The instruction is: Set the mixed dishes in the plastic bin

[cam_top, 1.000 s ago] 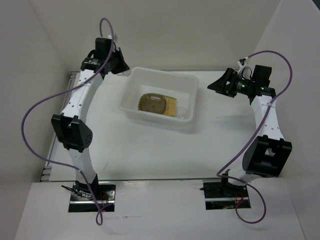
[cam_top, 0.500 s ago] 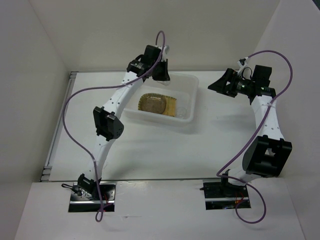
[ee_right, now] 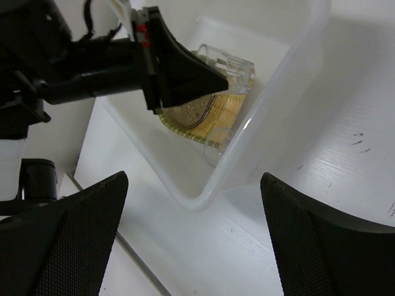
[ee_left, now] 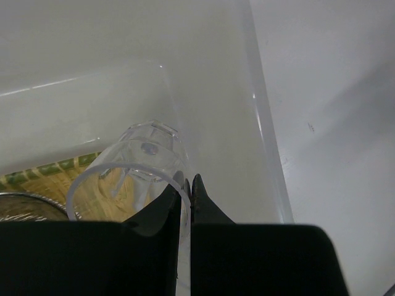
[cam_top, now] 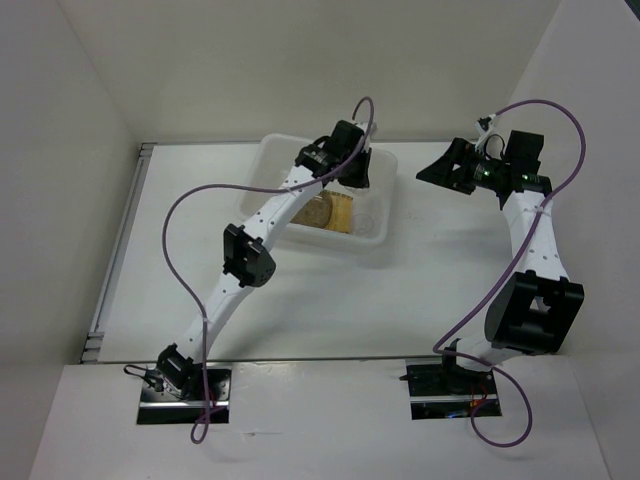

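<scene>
The left jaws are closed almost completely, pinching the thin rim wall of a clear glass cup (ee_left: 143, 165), one finger inside the mouth and one outside. The cup is see-through with a faceted base. It hangs tilted on its side, mouth toward the wrist and base pointing away, within the plastic bin (ee_left: 216, 92) close to its right-hand wall. Below it, on the bin floor, lies the yellow woven-patterned plate (ee_right: 217, 115) with a grey-brown translucent saucer (ee_right: 187, 115) resting on top. A second small clear cup (ee_right: 216, 145) sits against the bin's near wall beside the plate's edge. The bin is translucent white with rounded corners and a flared rim, and it stands on the white counter (cam_top: 420, 285) toward the far side. The left arm (cam_top: 248, 258) stretches across from its base to reach over it. The right jaws stand wide apart and hold nothing, raised off the counter just right of the bin and facing it.
</scene>
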`<state>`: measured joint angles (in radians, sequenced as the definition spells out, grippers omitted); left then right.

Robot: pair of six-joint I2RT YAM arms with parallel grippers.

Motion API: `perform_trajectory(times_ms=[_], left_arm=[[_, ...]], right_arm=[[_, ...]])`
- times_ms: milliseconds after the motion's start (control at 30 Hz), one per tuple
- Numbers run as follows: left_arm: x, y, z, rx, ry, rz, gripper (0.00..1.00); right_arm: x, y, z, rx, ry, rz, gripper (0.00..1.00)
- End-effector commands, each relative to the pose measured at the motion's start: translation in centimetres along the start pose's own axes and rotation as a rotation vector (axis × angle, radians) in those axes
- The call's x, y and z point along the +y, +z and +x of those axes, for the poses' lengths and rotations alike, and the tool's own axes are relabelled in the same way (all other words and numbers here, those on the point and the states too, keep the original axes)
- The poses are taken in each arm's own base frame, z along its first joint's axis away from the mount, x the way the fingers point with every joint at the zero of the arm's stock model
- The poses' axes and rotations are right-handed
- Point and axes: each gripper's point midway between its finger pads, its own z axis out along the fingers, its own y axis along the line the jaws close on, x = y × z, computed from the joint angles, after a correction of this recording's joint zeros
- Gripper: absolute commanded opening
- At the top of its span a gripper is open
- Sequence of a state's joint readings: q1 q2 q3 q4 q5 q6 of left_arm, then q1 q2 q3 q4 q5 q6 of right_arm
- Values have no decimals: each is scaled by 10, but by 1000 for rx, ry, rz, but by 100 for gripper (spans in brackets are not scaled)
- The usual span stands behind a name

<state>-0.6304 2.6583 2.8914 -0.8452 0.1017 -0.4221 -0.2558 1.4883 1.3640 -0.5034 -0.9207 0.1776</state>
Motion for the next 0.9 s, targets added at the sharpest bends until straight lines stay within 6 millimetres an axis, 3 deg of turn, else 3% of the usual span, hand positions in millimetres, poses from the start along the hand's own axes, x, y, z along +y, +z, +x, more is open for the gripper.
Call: perform_trajectory(times_ms=[0, 267, 333, 667, 767, 867], left_arm=[[-6, 11, 3, -24, 14, -31, 6], [-1, 21, 8, -26, 14, -41, 13], [-6, 26, 15, -11, 19, -28, 20], [-10, 30, 22, 1, 24, -24, 32], [-11, 24, 11, -35, 26, -32, 33], [-5, 3, -12, -92, 21, -74, 38]], right_arm=[[11, -11, -2, -24, -69, -8, 92], [11, -12, 9, 1, -69, -13, 92], [12, -12, 11, 8, -62, -21, 92], [14, -12, 11, 9, -71, -30, 92], [14, -12, 11, 9, -71, -30, 92], [12, -12, 14, 14, -63, -29, 92]])
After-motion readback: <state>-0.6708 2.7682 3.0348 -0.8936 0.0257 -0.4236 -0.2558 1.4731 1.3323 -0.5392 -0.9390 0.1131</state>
